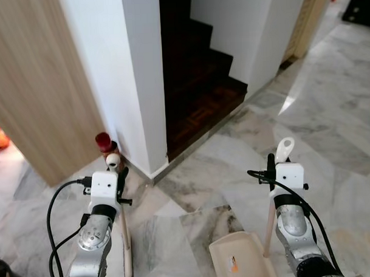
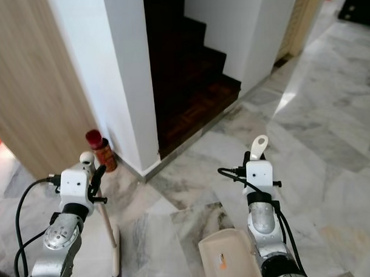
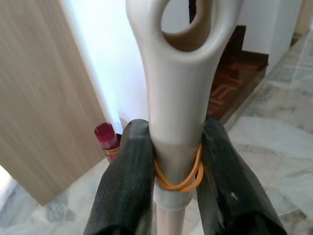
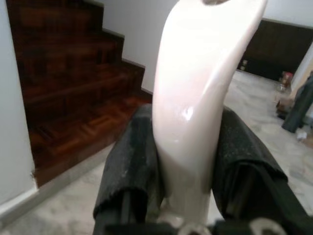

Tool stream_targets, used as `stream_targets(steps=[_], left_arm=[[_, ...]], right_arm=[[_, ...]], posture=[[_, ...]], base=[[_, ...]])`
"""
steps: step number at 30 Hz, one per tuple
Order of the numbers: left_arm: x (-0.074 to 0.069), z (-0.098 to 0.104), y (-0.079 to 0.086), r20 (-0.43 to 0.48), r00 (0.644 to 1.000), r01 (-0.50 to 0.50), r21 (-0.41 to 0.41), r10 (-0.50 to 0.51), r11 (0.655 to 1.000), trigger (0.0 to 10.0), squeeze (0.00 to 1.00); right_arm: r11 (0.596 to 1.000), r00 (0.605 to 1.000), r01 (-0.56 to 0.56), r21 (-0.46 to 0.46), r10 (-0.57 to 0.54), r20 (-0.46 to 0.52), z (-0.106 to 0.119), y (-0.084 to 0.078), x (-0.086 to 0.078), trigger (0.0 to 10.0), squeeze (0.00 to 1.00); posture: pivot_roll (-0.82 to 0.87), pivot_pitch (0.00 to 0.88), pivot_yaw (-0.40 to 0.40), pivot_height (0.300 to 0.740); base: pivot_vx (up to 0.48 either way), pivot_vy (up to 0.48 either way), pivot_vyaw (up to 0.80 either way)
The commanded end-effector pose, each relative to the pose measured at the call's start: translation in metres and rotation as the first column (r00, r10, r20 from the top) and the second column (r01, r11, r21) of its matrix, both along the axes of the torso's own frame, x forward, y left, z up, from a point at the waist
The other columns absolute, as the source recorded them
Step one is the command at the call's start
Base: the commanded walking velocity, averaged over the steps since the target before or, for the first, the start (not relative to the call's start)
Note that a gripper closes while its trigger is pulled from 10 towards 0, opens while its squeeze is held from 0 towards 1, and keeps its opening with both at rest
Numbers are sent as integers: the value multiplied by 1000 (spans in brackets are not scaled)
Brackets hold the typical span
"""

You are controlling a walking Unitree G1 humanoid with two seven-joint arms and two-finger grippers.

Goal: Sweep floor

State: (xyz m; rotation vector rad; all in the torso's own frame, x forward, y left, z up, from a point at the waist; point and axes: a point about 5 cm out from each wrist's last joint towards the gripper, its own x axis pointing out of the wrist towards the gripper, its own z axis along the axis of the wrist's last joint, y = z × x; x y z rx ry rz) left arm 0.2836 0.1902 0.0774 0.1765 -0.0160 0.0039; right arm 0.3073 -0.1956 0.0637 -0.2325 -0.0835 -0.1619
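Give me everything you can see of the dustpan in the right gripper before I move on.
The dustpan is cream-coloured, plastic by its look, with a long thin handle rising to a looped hanging end. The right gripper is shut on the handle just below that loop, holding it roughly upright. The pan sits low over the marble floor, with a small orange mark on its surface; contact with the floor cannot be told.

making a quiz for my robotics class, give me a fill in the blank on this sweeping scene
1. The left gripper is shut on the ____ handle.
2. The right gripper holds the handle of the ____.
3. The red-capped bottle stands at the foot of the white ____.
4. The dark wooden stairs meet a ____ floor.

Missing words: broom; dustpan; wall; marble
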Motion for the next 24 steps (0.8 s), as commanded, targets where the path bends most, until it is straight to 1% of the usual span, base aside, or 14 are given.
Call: stream_targets(steps=[1, 4, 17, 21, 24], left_arm=[[5, 11, -1, 52, 999, 9, 7, -10, 1000, 10000, 0], [4, 11, -2, 52, 999, 8, 4, -9, 1000, 10000, 0], [6, 10, 0, 52, 999, 7, 6, -8, 1000, 10000, 0], [6, 11, 0, 55, 998, 8, 7, -8, 1000, 10000, 0], [6, 11, 0, 56, 998, 10, 7, -10, 1000, 10000, 0]], right_arm=[[1000, 1000, 16, -5, -16, 25, 6, -6, 2, 10000, 0], [1000, 1000, 16, -9, -16, 25, 5, -7, 1, 10000, 0], [1000, 999, 4, -24, -2, 45, 8, -3, 2, 10000, 0], [1000, 999, 9, -3, -9, 40, 7, -3, 2, 10000, 0], [1000, 999, 11, 5, -12, 35, 6, -4, 2, 10000, 0]], posture=[[141, 0, 33, 740], [141, 0, 32, 740], [143, 0, 34, 740], [143, 0, 35, 740], [143, 0, 34, 740]], base=[[0, 0, -800], [0, 0, -800], [0, 0, 0], [253, 0, 0], [257, 0, -771]])
